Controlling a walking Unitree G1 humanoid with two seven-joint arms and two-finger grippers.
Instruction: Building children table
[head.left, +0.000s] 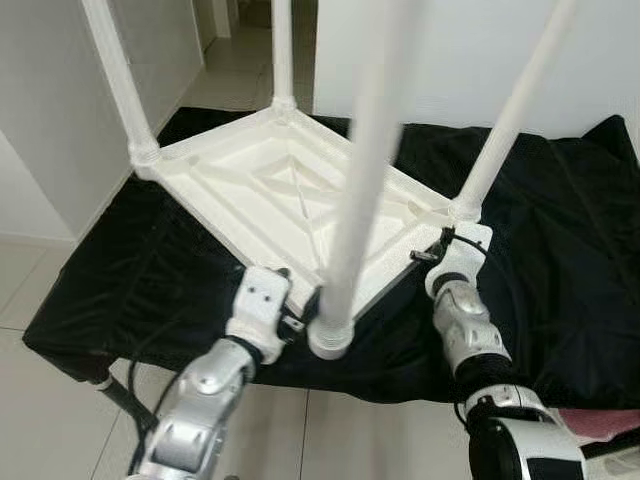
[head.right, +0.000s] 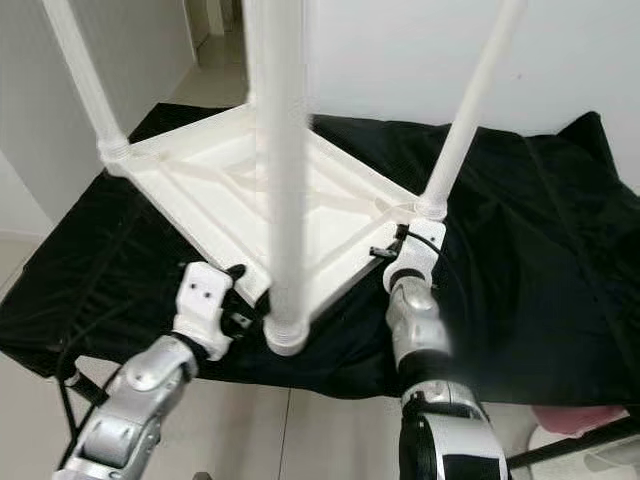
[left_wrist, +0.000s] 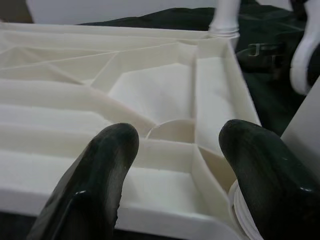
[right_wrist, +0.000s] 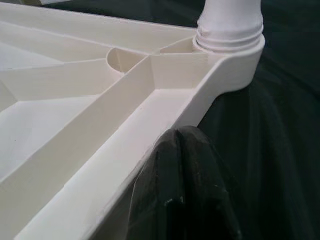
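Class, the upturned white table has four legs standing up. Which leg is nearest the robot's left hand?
The near-corner leg, the one closest to the camera, rising beside the left hand. The other three stand at the table top's left, far and right corners.

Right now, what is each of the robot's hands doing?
Left hand: open, its fingers over the upturned white plastic table's edge.
Right hand: at the table's rim beside a white leg; cannot tell.

Silver jointed arms are ending in white wrist housings, black cables, and glossy black rounded fingers.
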